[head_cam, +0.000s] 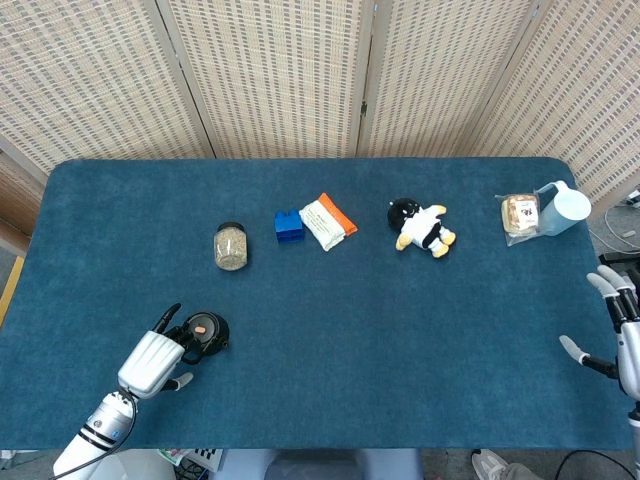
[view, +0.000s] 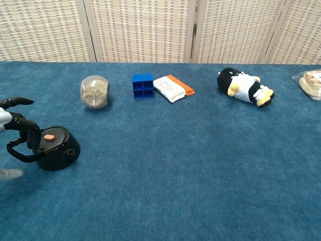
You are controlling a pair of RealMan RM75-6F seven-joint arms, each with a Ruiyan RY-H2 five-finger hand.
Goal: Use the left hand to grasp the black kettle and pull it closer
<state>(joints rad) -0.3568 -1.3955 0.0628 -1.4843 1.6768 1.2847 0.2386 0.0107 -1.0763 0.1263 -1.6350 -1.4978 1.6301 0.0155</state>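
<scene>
The black kettle (head_cam: 206, 330) (view: 54, 149), with an orange knob on its lid, stands near the table's front left. Its loop handle (view: 15, 153) points toward my left hand (head_cam: 152, 362) (view: 15, 123). The dark fingers (view: 31, 131) curve over the top of the handle where it meets the lid and touch the kettle. One finger is raised above the others, and the pale thumb (view: 11, 173) lies low on the cloth, apart from the handle. Nothing is clamped between thumb and fingers. My right hand (head_cam: 620, 335) hangs with fingers spread at the table's right edge, holding nothing.
Further back lie a jar of grain (head_cam: 230, 246), a blue block (head_cam: 289, 225), a white and orange packet (head_cam: 328, 221), a penguin plush (head_cam: 422, 227), a bagged snack (head_cam: 520, 213) and a pale blue jug (head_cam: 563, 208). The table's front edge runs just behind my left wrist.
</scene>
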